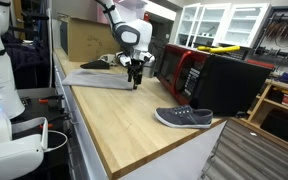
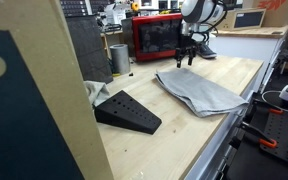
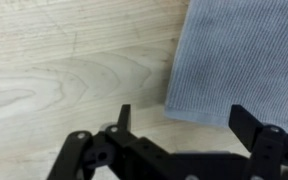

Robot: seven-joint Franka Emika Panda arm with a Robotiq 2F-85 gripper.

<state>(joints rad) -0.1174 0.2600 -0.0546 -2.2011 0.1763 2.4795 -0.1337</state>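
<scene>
Wrist view: hand (image 3: 184, 128) spread wide, 2 fingers (image 3: 123, 118) well apart, pointing down at the wooden surface (image 3: 64, 70). Grey cloth (image 3: 249, 55) lies flat on the surface. Its corner sits in the gap between the fingers, with 1 finger over bare wood and the other over the cloth. Cannot tell if the tips touch anything.

In both exterior views the hand (image 1: 136, 80) (image 2: 185, 60) stands upright, low over the cloth's (image 1: 99, 78) (image 2: 199, 92) edge, at the end nearest the red microwave (image 2: 156, 38). The cloth is spread out and slightly rumpled, mid-surface.

Further from the hand: a metal cup (image 2: 119, 58) stands upright just beside the microwave. A grey shoe (image 1: 184, 117) sits on its sole near the surface's edge, well apart from the cloth. A black wedge (image 2: 129, 111) lies on the surface, near the cloth's other end but apart from it. A cardboard box (image 1: 84, 38) stands at the surface's far end, behind the cloth.
</scene>
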